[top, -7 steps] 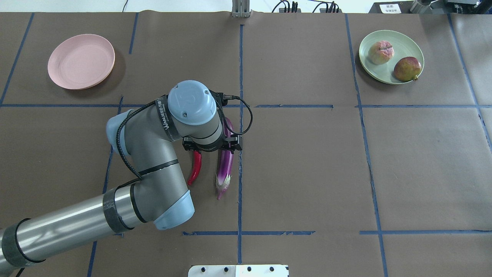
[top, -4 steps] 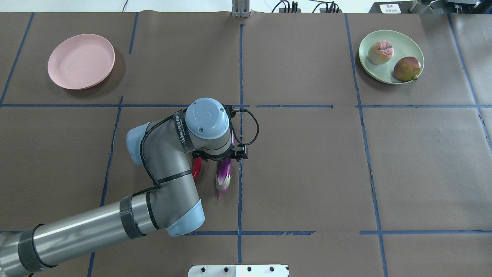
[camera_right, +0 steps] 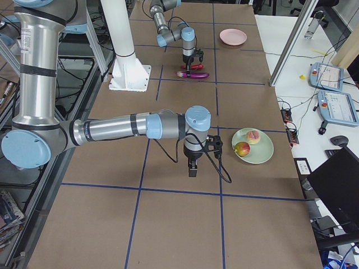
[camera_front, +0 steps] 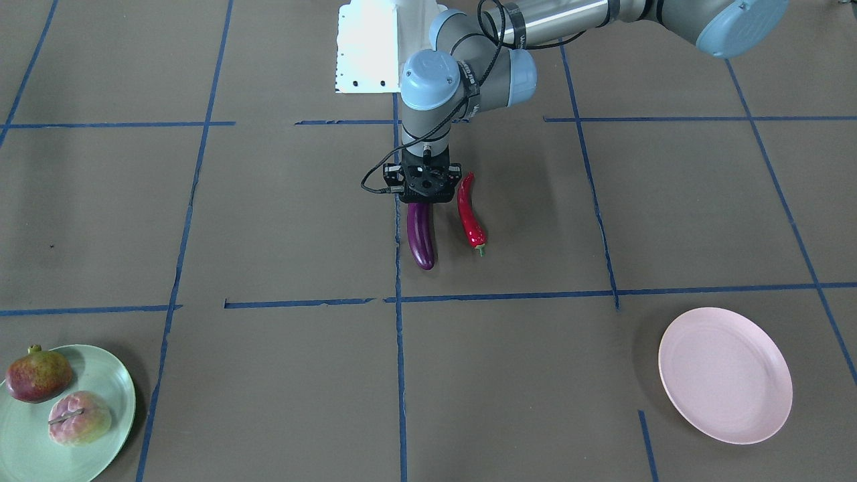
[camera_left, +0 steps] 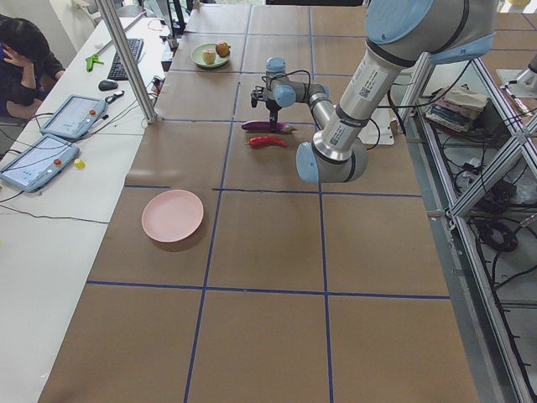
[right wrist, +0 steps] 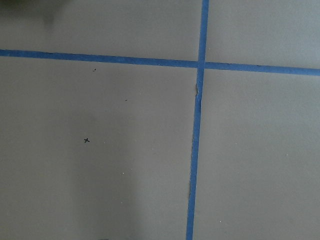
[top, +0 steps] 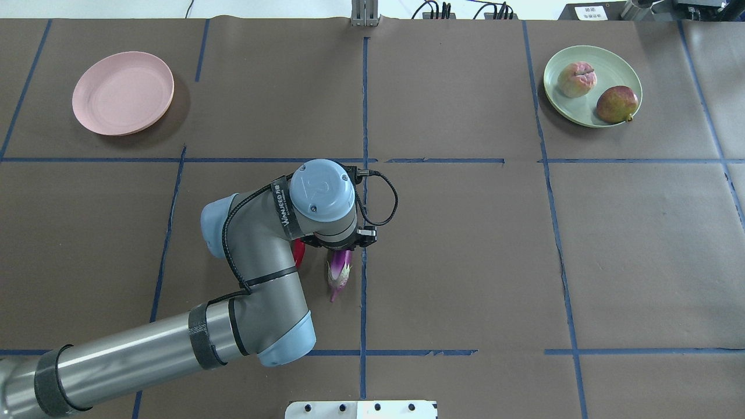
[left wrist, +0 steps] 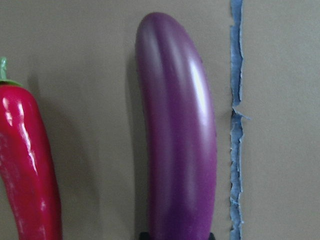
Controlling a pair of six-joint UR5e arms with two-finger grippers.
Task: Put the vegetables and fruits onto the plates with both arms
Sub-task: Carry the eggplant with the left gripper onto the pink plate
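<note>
The purple eggplant [camera_front: 422, 242] lies on the table next to the red chili [camera_front: 471, 215]. My left gripper [camera_front: 423, 201] points down over the eggplant's stem half, closing, a jaw on either side of it. In the left wrist view the eggplant [left wrist: 180, 135] fills the middle, with the chili [left wrist: 27, 165] at the left. The overhead view shows only the eggplant's cap end [top: 339, 272] below my wrist. The pink plate [top: 122, 93] holds nothing. The peach [top: 576, 79] and pomegranate [top: 617, 103] lie on the green plate [top: 608, 61]. My right gripper [camera_right: 192, 170] hangs over the table beside that plate; it is open.
Brown paper with blue tape lines [top: 364, 116] covers the table. The white robot base [camera_front: 368, 47] stands at the near edge. An operator's desk with tablets [camera_left: 50, 134] runs along the far side.
My left arm has moved along the eggplant toward its cap end, and the wrist now covers more of the eggplant and chili. The vegetables have not moved.
</note>
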